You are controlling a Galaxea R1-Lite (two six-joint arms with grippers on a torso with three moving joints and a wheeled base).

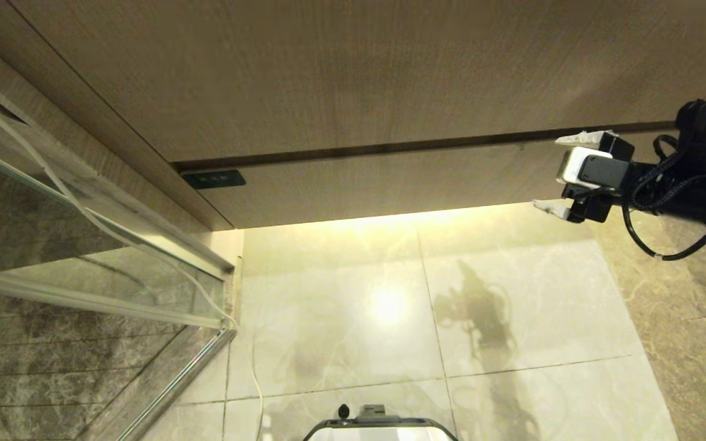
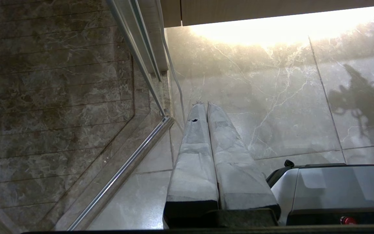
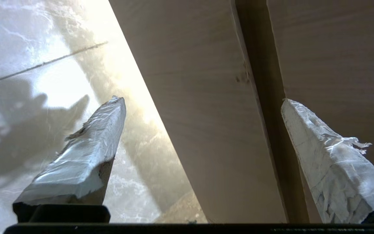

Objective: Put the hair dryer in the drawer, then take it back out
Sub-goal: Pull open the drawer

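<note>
Jaws wide apart, the right gripper (image 1: 550, 174) straddles the narrow light-wood drawer (image 1: 390, 184) front, probably to pull it; left gripper (image 2: 203, 104) hangs pressed together.

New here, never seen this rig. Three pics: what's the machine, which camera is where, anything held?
It is a wheeled robot with two arms. The head view looks down from its head at a marble tile floor and a closed, narrow light-wood drawer front under a taller wood panel. The right gripper, fingers wide open and empty, reaches toward the drawer front; the right wrist view looks between those fingers. The left wrist view shows the left gripper, shut and empty, hanging above the floor beside a glass shower screen. No hair dryer is visible.
</note>
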